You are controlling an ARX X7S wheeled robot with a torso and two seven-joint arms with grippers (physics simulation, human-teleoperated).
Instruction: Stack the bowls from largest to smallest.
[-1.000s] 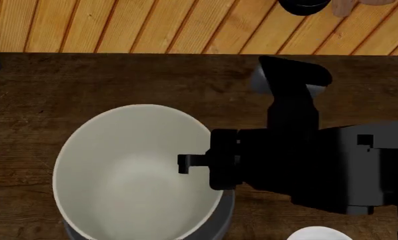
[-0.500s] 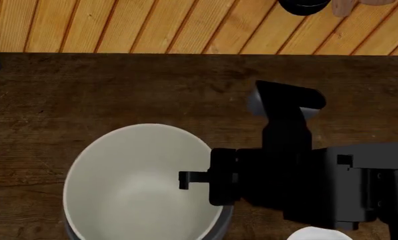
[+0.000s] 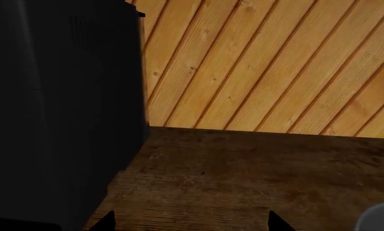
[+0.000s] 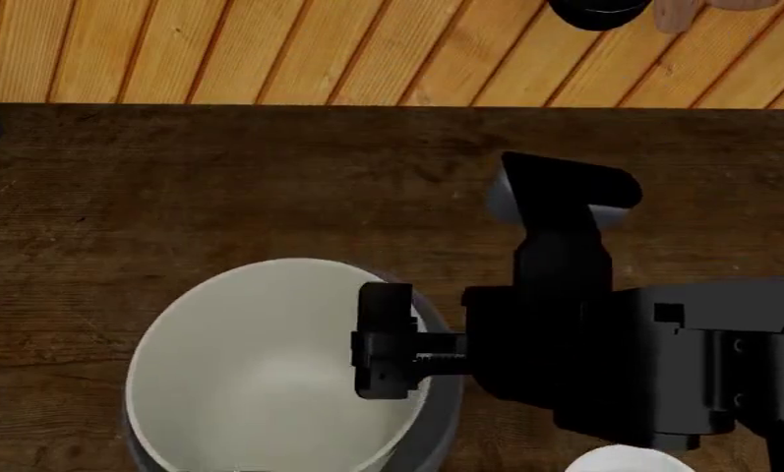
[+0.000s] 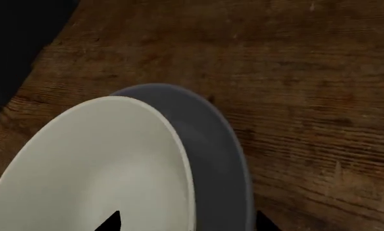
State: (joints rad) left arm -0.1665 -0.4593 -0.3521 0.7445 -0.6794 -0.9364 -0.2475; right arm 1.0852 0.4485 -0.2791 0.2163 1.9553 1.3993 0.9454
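Two nested bowls: cream bowl (image 4: pixel 267 369) inside grey bowl (image 5: pixel 211 139).

Right gripper (image 4: pixel 389 339) and stacked cream bowl (image 4: pixel 267 364) and grey bowl (image 5: pixel 208 144) crowd the counter's (image 4: pixel 234 177) near edge; its far half lies open.

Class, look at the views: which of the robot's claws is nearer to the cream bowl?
The right claw is nearer, at the cream bowl, over its rim. The left claw faces bare table, with the cream bowl only at the edge of its view.
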